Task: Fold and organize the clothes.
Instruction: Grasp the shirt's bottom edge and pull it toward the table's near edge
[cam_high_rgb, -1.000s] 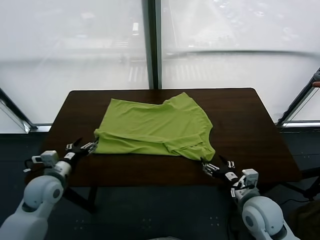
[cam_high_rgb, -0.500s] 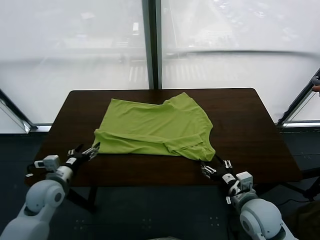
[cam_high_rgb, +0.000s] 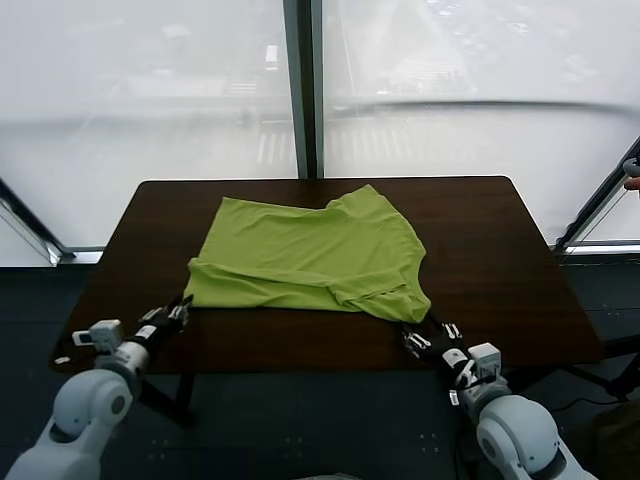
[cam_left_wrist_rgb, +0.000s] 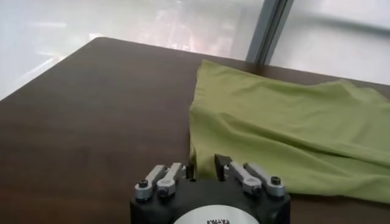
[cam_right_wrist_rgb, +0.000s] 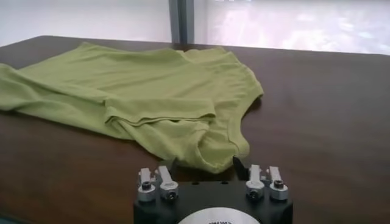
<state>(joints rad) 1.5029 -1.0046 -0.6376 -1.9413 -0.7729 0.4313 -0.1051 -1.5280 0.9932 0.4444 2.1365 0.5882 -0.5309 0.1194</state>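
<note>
T-shirt position: you are looking at 1 lime-green T-shirt (cam_high_rgb: 310, 253) lying partly folded on the dark table (cam_high_rgb: 500, 260), roughly centred, its long axis running across the table from your left to your right.

Left gripper: your left gripper (cam_high_rgb: 172, 313) is sitting at the near-left corner of the shirt, the fabric edge lying just ahead of the jaws; they are still closing, but you cannot tell from the wrist view whether any cloth is pinched.

Right gripper: your right gripper (cam_high_rgb: 424, 337) is sitting at the near-right corner, the drooping hem just ahead; jaws still closing, hold on the cloth likewise unclear.

Nearer arm: each arm is facing its own corner, neither clearly nearer.

Surroundings: windows are standing behind the table.

Obstacles: nothing is lying between the jaws and the shirt.
</note>
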